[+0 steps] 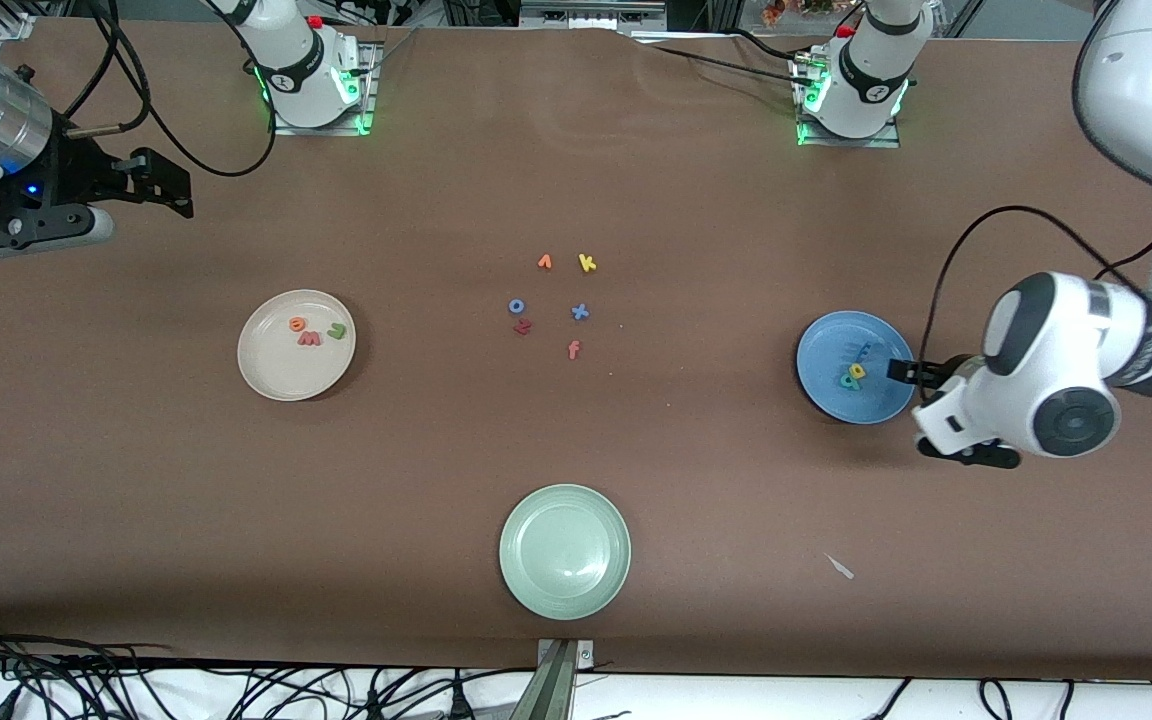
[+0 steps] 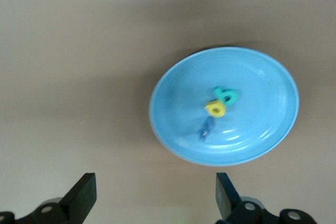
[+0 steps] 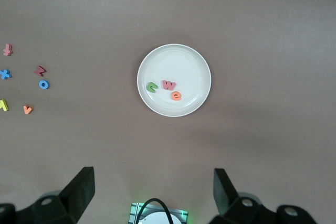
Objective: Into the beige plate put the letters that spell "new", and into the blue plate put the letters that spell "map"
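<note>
My left gripper [image 2: 155, 195] hangs over the table just beside the round blue shallow plate [image 1: 826, 385], jaws wide apart, nothing held. In that plate: tiny blue foam m [image 2: 205, 127], teal p [image 2: 227, 95], yellow a [image 2: 216, 108]. My right gripper [image 3: 152, 190] waits, spread empty, at its table end. Round cream-beige plate [image 1: 266, 375] carries green n [image 1: 337, 331], orange e [image 1: 296, 324], salmon-red w [image 1: 309, 339].

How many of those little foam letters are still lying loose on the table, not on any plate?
6, clustered mid-table between the plates: orange v, yellow k, blue o, blue x, dark red z and salmon f, nearest the front camera. None seem hidden.
</note>
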You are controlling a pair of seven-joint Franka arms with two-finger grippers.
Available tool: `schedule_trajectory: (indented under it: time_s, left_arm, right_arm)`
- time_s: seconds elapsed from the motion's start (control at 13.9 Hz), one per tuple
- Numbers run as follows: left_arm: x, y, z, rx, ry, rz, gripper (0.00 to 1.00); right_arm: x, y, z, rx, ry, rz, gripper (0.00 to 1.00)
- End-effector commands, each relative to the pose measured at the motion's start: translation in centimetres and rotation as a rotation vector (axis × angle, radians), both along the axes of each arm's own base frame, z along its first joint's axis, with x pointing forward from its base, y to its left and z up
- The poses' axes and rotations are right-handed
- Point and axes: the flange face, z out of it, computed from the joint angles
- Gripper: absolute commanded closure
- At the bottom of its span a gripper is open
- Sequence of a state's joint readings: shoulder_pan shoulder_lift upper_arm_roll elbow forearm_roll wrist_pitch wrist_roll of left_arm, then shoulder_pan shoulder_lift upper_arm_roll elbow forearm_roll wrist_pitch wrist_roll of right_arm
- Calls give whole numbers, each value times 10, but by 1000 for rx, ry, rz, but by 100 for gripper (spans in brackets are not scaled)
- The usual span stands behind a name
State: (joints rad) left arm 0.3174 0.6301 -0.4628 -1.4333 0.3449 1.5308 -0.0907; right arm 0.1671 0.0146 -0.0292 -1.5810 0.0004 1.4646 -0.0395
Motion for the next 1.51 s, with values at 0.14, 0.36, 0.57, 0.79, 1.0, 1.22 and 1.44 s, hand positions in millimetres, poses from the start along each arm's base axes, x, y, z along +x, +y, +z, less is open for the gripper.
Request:
schedule_trajectory:
  time_s: [0.14, 0.36, 0.57, 0.79, 1.0, 1.22, 1.44]
  left_arm:
    - [-3, 33, 62, 25, 10, 67, 0]
    - [-17, 55, 111, 15, -45, 142, 0]
    - [-47, 71, 169, -75, -117, 271, 0]
    - [-70, 62, 241, -101, -238, 284, 0]
    - [-83, 39, 289, -105, -355, 241, 0]
    - [-79, 26, 291, -111, -425, 212, 0]
    - [-81, 24, 285, -113, -446, 204, 0]
  right_arm:
    - [5, -3, 1, -11, 13, 11, 0]
    - [5, -3, 1, -9, 12, 13, 0]
    - [6, -3, 1, -8, 12, 11, 0]
    - [6, -8, 1, -8, 12, 4, 0]
    - [6, -10, -1, -7, 17, 11, 0]
    - [8, -10, -4, -8, 22, 11, 0]
    - [8, -10, -4, -8, 22, 10, 0]
